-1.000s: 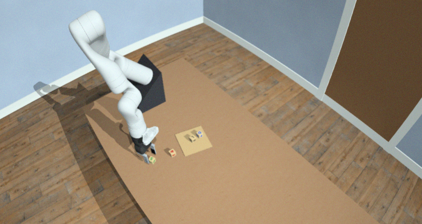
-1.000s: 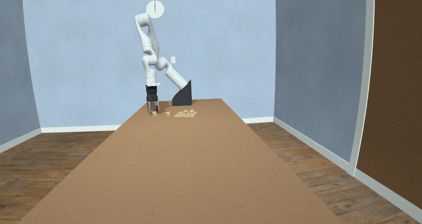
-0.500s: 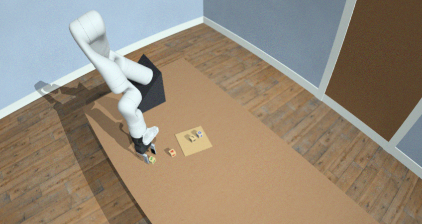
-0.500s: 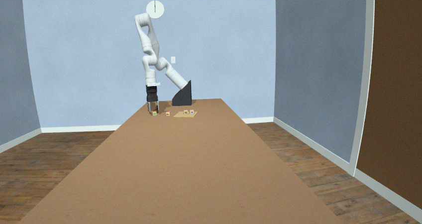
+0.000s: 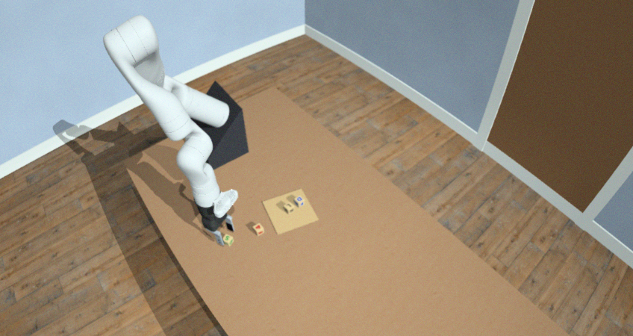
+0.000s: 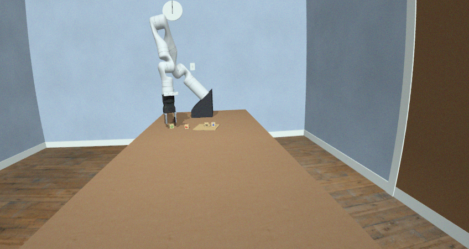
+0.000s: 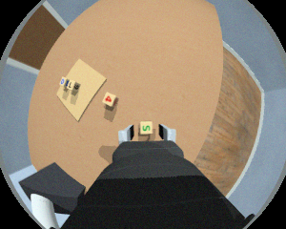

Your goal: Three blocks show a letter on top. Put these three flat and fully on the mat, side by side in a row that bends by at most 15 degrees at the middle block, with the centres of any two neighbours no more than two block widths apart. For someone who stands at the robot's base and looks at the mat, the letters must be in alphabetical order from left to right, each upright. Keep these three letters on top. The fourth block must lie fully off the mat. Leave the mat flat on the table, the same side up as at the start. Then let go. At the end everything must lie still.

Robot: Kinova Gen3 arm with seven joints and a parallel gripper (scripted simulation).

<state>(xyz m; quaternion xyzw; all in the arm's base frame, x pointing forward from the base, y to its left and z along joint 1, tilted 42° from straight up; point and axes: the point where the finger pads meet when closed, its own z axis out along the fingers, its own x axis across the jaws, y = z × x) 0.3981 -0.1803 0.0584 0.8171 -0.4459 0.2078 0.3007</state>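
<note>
fingers of the end effector [image 5: 224, 231] [image 6: 170, 124] [image 7: 147, 134] stand spread above the green-lettered block [image 5: 228, 239] [image 6: 171, 126] [image 7: 146, 128]; two blocks sit on the mat [image 5: 290, 222] [image 6: 199, 128] [image 7: 88, 88].

The pincer [image 6: 170, 123] points down with its fingers apart above the table [image 6: 203, 180], near a block with a green mark [image 6: 171, 126], while a red-marked block [image 6: 186, 126] lies between that one and the mat [image 6: 201, 128], which carries two blocks, one marked blue [image 6: 213, 124].
</note>
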